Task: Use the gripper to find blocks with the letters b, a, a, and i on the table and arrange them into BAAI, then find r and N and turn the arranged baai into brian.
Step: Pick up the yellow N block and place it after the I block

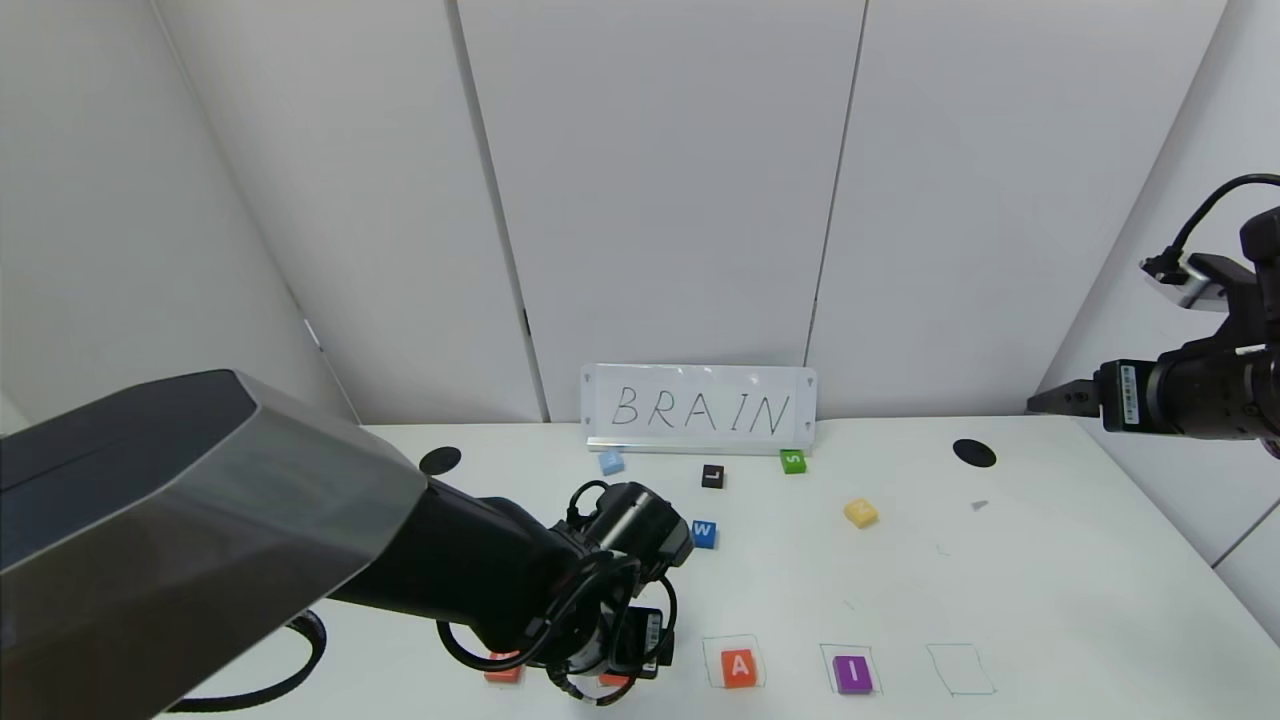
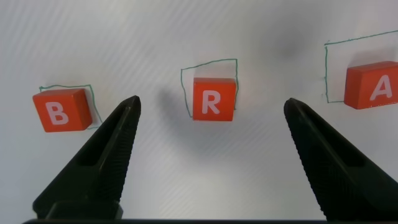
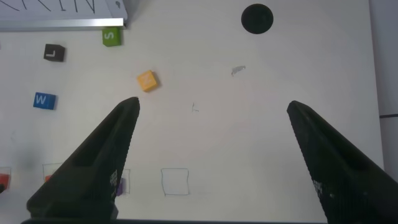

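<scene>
My left gripper hangs open over the front left of the table. The orange r tile lies in a pencilled square between its fingers, touching neither. Orange B lies in the square on one side, orange A on the other. In the head view the left arm hides most of B and r; A and purple I continue the row. The pale-yellow N lies alone farther back. My right gripper is open, raised off the right edge, holding nothing.
A BRAIN sign stands at the back. Before it lie light-blue, black L, green S and blue W tiles. An empty pencilled square follows I. Two black holes sit far back.
</scene>
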You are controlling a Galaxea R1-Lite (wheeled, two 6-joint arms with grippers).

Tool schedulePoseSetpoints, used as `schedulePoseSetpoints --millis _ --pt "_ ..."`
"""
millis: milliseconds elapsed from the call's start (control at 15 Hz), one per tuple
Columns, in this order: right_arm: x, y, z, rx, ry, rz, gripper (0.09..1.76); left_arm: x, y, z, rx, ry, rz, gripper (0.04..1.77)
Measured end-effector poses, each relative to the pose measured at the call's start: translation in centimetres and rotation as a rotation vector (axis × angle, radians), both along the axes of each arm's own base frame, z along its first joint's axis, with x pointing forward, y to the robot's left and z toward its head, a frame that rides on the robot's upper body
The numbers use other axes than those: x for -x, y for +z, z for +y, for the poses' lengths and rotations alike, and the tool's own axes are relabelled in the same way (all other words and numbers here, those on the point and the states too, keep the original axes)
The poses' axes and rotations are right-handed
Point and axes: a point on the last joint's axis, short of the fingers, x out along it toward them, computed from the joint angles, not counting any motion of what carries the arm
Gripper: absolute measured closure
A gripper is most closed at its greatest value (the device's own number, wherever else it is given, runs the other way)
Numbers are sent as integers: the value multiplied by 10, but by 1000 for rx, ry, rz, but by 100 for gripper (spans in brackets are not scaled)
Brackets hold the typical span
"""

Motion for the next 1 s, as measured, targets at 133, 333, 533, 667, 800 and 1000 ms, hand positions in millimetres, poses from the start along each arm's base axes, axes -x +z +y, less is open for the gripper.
schedulePoseSetpoints --millis 133,333,533,667,800,1000 --pt "1 0 0 -1 1 -1 14 -1 12 8 7 -8 -24 15" --pt "1 0 1 -2 4 -1 14 -3 32 24 17 -15 -67 13" --pt "2 0 2 -2 8 -1 14 -6 52 41 27 -10 -118 12" --pt "2 0 2 -2 8 0 14 -7 64 53 29 -12 -149 12" --pt "2 0 3 -2 11 1 14 -4 74 62 36 -14 -178 11" --pt "2 0 8 -21 9 3 14 1 92 75 41 -24 -234 11"
